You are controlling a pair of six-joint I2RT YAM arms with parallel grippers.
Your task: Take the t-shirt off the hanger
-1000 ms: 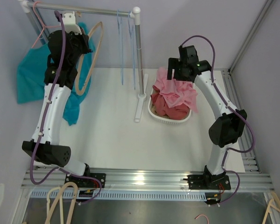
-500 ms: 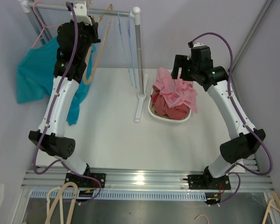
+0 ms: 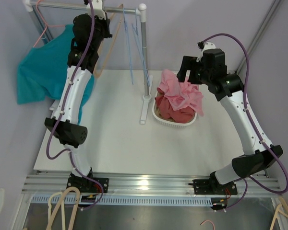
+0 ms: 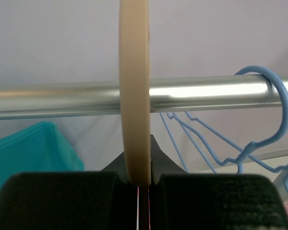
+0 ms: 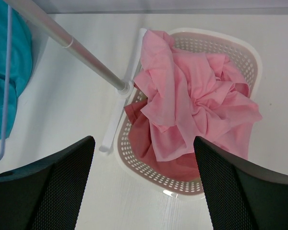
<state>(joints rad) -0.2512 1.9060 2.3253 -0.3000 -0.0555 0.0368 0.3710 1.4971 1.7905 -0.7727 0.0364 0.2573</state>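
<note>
The teal t-shirt (image 3: pixel 38 76) hangs on a pink hanger (image 3: pixel 42 33) at the left end of the metal rail (image 3: pixel 57 6). It also shows in the left wrist view (image 4: pixel 29 151) and the right wrist view (image 5: pixel 9 57). My left gripper (image 3: pixel 99 11) is raised to the rail and shut on a bare beige hanger (image 4: pixel 134 91), whose loop crosses in front of the rail (image 4: pixel 62 98). My left gripper (image 4: pixel 138 178) is to the right of the t-shirt, not touching it. My right gripper (image 5: pixel 143 141) is open and empty above the basket, and it shows in the top view (image 3: pixel 189 73).
A white basket (image 3: pixel 169 123) full of pink clothes (image 3: pixel 180 96) stands right of the rack's post (image 3: pixel 144 52) and its foot (image 3: pixel 143 112). Blue wire hangers (image 3: pixel 130 45) hang near the rail's right end, close to my left gripper (image 4: pixel 264 120). Spare hangers lie below the table's near edge.
My left arm has carried the beige hanger toward the rail. My right arm has lifted and stayed above the basket, still open.
</note>
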